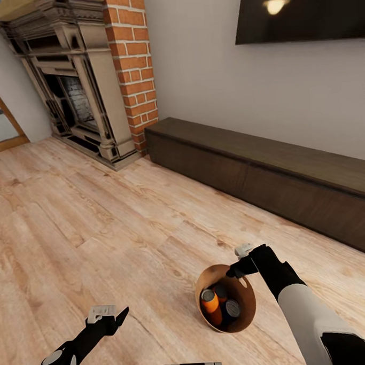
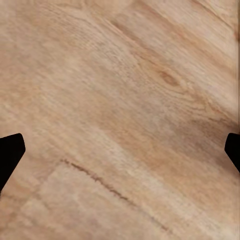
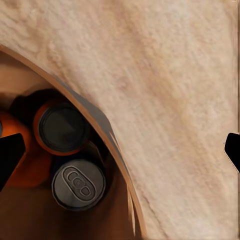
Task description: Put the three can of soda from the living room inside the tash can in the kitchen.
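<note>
Head view: living-room floor (image 1: pixel 99 219), then tash can (image 1: pixel 248 313) standing by the right gripper (image 1: pixel 241 261), rim between its parted fingers, grip unconfirmed. Soda cans (image 1: pixel 210 301) lie inside. Left gripper (image 1: pixel 106 314) spread, empty, farther off.

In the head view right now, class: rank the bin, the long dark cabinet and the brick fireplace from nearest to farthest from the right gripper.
1. The tash can: at the right gripper, which sits at its rim.
2. The long dark cabinet: beyond the gripper, along the wall.
3. The brick fireplace: farthest, in the far left corner.
</note>
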Tool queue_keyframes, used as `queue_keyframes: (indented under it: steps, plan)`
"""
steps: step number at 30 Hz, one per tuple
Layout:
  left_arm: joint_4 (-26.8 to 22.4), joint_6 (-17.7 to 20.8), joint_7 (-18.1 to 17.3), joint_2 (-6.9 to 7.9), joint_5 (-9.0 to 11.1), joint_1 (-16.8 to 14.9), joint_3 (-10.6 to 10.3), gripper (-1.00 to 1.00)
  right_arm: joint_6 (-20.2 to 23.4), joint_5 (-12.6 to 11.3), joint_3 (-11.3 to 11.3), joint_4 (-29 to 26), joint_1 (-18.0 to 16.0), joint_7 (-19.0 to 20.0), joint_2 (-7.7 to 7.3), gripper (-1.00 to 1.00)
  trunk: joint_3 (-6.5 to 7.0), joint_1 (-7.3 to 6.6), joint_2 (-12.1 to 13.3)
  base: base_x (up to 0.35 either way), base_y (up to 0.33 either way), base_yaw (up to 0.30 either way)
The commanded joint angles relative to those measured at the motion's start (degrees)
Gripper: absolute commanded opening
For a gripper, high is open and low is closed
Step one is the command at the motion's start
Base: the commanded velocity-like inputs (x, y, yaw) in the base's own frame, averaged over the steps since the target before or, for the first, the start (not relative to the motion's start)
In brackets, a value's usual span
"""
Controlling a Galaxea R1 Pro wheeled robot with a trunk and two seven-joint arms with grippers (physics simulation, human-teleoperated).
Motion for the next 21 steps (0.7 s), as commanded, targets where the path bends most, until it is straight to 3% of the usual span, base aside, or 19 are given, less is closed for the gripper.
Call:
queue_keyframes:
  steps: [1,21]
  plan:
    - [0.00,0.00,0.00,0.00,-0.01,0.00,-0.01,1.00,-0.01,0.01,0.00,0.00,0.00,0.00,0.00,1.00,0.23,-0.02,0.02,0.000,0.000,0.000]
    - [0.00,0.06,-0.08,0.00,-0.08,0.00,-0.04,1.00,-0.02,0.01,0.17,-0.09,0.00,-0.09,0.09,1.00,4.66,-0.54,0.28,0.000,0.000,0.000]
